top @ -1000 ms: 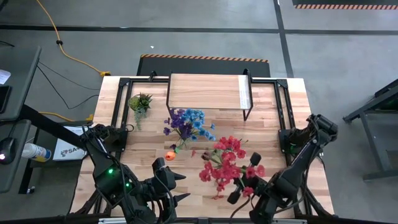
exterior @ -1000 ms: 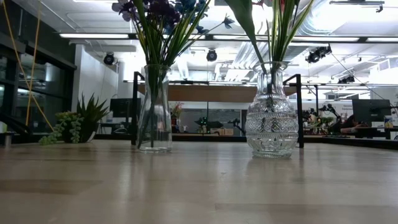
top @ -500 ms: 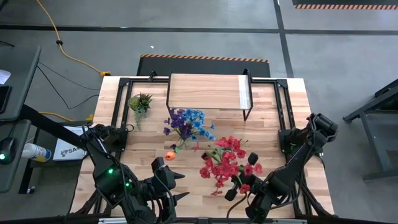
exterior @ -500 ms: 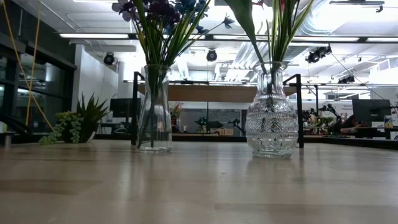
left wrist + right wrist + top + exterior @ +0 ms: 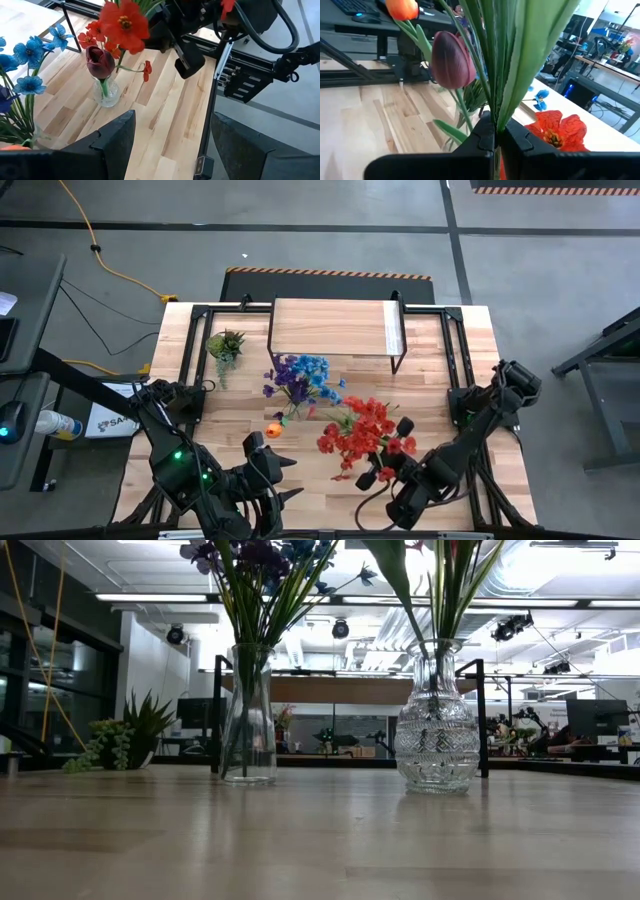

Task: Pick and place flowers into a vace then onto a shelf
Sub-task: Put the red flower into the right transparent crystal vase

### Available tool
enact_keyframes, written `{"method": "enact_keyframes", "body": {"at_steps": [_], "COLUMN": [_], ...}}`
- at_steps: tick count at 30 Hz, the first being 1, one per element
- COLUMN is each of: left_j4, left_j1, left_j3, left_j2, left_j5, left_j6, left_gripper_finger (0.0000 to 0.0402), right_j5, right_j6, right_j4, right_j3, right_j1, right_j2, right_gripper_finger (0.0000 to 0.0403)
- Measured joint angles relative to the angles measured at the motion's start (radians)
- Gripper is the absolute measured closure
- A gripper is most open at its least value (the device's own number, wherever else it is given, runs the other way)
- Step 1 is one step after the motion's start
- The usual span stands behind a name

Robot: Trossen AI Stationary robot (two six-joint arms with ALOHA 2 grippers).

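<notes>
A slim glass vase (image 5: 248,720) holds the blue and purple flowers (image 5: 302,377). It stands on the table before the shelf (image 5: 333,328). To its right is a round cut-glass vase (image 5: 435,725) with green stems in its neck. Above it spread the red flowers (image 5: 362,430) and a maroon tulip (image 5: 451,60). My right gripper (image 5: 385,455) is among them, shut on green stems. My left gripper (image 5: 290,480) hangs open near the table's front edge, left of the red bunch, with nothing between its fingers (image 5: 112,142). My right gripper pinches a bundle of green stems and a broad leaf (image 5: 496,107) between its two fingers (image 5: 482,137). It comes nearly level from the table's near right, and the stems run across the fingers. Whether the lower ends of the held stems stand in the round vase, I cannot tell.
A small green spiky plant (image 5: 225,345) sits at the far left of the table. An orange bloom (image 5: 273,430) shows low beside the slim vase. Black frame bars (image 5: 452,350) run along the table's far and side edges.
My right gripper has gone toward the table's far edge, a little lower, still shut on the stems. The red blooms have shifted with it toward the slim vase. Both vases have stayed in place.
</notes>
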Motion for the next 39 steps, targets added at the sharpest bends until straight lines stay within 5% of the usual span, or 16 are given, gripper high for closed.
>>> {"method": "enact_keyframes", "body": {"at_steps": [20, 39], "left_j4": [-0.167, -0.186], "left_j1": [0.000, 0.000], "left_j3": [0.000, 0.000], "left_j2": [0.000, 0.000], "left_j5": [0.175, 0.181], "left_j6": [-0.083, -0.079], "left_gripper_finger": [0.0110, 0.0110], "right_j5": [-0.016, -0.001], "right_j6": [0.043, -0.054], "right_j4": [0.045, 0.099], "right_j3": [-0.042, -0.070], "right_j1": [-0.055, -0.082], "right_j2": [-0.002, -0.007], "right_gripper_finger": [0.0403, 0.0403]}}
